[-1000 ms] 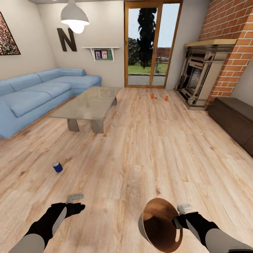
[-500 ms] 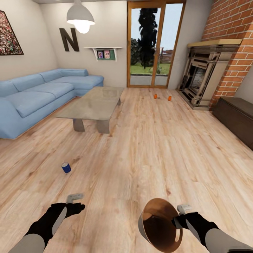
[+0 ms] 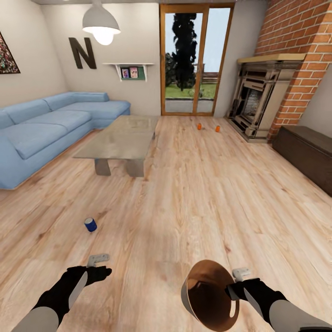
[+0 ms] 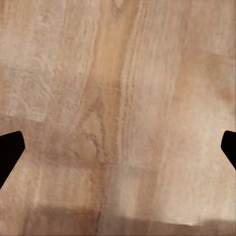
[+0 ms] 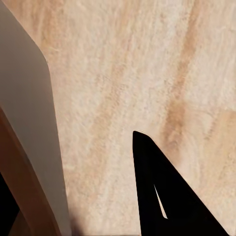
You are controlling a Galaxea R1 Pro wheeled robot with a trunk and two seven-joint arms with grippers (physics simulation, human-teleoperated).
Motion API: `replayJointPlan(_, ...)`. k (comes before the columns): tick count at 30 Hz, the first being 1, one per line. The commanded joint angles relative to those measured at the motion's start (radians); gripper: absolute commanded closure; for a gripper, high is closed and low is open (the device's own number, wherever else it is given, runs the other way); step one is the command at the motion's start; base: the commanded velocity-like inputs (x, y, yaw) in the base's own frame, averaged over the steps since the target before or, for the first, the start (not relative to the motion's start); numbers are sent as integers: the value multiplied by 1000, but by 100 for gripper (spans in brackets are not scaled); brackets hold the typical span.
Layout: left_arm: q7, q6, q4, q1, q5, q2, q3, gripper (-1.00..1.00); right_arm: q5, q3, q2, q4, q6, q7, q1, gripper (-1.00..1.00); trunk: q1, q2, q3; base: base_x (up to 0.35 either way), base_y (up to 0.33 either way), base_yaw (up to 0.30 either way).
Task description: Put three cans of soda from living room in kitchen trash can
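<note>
Two small orange cans of soda (image 3: pixel 198 126) (image 3: pixel 217 128) stand far off on the wood floor, near the glass door and the brick fireplace (image 3: pixel 252 107). My right gripper (image 3: pixel 230 292) is shut on the rim of the tash can (image 3: pixel 208 295), which is tilted with its brown inside facing the camera. In the right wrist view its grey wall (image 5: pixel 27 118) sits beside a black finger (image 5: pixel 167 196). My left gripper (image 3: pixel 102 272) hangs open over bare floor, with its fingertips (image 4: pixel 10 152) wide apart and nothing between them.
A blue can (image 3: pixel 90 224) lies on the floor ahead of my left arm. A glass coffee table (image 3: pixel 121 136) and a blue sofa (image 3: pixel 41 127) take up the left side. A long dark bench (image 3: pixel 306 152) runs along the right wall. Open wood floor leads to the orange cans.
The whole view has shifted a little as the camera moved. Both arms and the held bin keep the same pose.
</note>
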Motion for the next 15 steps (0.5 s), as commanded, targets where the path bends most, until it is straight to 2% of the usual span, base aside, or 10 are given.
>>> replayJointPlan(1, 0, 0, 0, 0, 0, 0, 0, -100, -10, -7, 0, -1, 1, 5, 0, 100, 0, 0, 1, 0, 310, -220)
replayJointPlan(15, 0, -1, 0, 0, 0, 0, 0, -100, -10, -7, 1, -1, 1, 5, 0, 100, 0, 0, 10, 0, 310, -229)
